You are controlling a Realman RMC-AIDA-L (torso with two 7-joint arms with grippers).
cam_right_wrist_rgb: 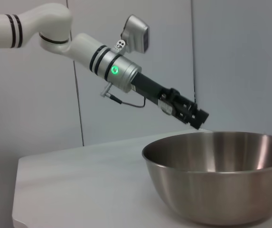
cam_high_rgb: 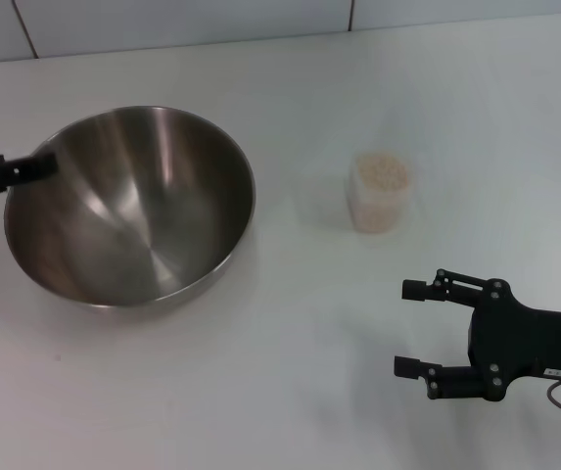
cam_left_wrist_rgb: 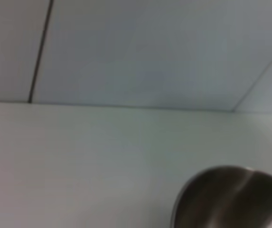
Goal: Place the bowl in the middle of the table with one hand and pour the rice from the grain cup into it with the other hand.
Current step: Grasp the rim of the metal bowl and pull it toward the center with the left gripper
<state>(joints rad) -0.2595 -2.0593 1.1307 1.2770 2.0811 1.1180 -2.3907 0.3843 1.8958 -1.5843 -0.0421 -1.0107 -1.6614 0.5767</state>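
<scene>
Two hands are being shown over the white bench [cam_high_rgb: 290,372]. The bowl [cam_high_rgb: 133,206] is being supported on the bench in the left half of the head view, upright, with its shiny interior facing up and holding nothing that can be seen. Its left rim is being met by the left hand [cam_high_rgb: 43,164], which is reaching in from the left edge; in the right wrist view the same left hand [cam_right_wrist_rgb: 196,118] is being seen angled down onto the bowl's [cam_right_wrist_rgb: 221,173] far rim. Whether that rim is being pinched cannot be told, since the fingertips are being hidden by the rim itself. Only a curved part of the bowl [cam_left_wrist_rgb: 230,199] is being caught in the left wrist view, with bare bench and tiled wall [cam_left_wrist_rgb: 140,47] behind it.

The grain cup [cam_high_rgb: 380,192] is being left standing upright to the right of the bowl, well apart from it, and is being filled nearly to the top by the rice [cam_high_rgb: 382,173]. The right hand [cam_high_rgb: 412,328] is being held nearer the robot than the cup, apart from it, with its fingers spread wide and nothing between them.
</scene>
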